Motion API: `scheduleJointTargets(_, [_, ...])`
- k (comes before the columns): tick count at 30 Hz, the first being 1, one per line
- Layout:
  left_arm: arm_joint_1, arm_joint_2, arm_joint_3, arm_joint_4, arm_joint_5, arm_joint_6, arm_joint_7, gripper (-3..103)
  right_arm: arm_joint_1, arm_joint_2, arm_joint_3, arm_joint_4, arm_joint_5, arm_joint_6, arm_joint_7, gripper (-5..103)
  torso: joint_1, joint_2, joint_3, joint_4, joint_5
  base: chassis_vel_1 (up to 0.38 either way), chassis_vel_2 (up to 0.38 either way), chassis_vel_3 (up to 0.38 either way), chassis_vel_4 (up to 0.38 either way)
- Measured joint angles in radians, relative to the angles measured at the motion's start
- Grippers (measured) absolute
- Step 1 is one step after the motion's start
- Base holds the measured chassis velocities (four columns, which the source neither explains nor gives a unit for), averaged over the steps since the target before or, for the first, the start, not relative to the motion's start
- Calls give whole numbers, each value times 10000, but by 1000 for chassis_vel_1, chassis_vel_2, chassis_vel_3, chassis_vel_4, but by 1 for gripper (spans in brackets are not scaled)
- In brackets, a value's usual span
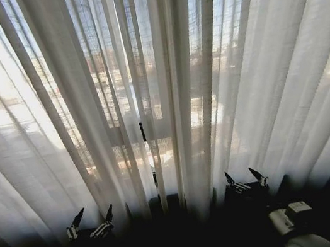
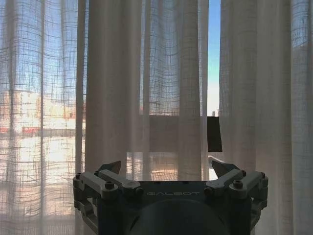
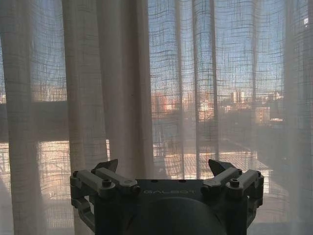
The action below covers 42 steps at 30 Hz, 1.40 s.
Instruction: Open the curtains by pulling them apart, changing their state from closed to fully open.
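Legible text: the brand word "GALBOT", printed in pale capitals on the dark housing of the left gripper (image 2: pixel 168 169), centred just behind and between the bases of its two spread fingers (image 2: pixel 108 168). The same word "GALBOT" is printed in the same place on the housing of the right gripper (image 3: pixel 165 166), behind and between its parted fingers (image 3: pixel 106 165). No other lettering, number or sign can be read, and none is carried by the curtains (image 3: pixel 102 88).
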<state>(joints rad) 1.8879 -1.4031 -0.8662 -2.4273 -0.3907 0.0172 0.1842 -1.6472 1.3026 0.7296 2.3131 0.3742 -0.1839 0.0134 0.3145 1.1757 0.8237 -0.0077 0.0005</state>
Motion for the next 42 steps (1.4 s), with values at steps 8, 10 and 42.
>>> scheduleJointTargets(8, [8,-20,-4,-50,18,3,0,100,8,-31,1,-31,-40,2,-25,100,-13,8,-5,0,-2,92,107,-78,-118])
scheduleJointTargets(10, [7,-36,-3,-50,26,6,0,100,27,-32,-11,-34,-45,2,-27,100,-13,8,-5,1,-3,137,141,-129,-133])
scheduleJointTargets(42, [-13,-257,41,-35,78,-19,2,100,436,-81,-182,-562,-340,56,-326,100,-5,4,-2,0,-6,97,144,-94,-142])
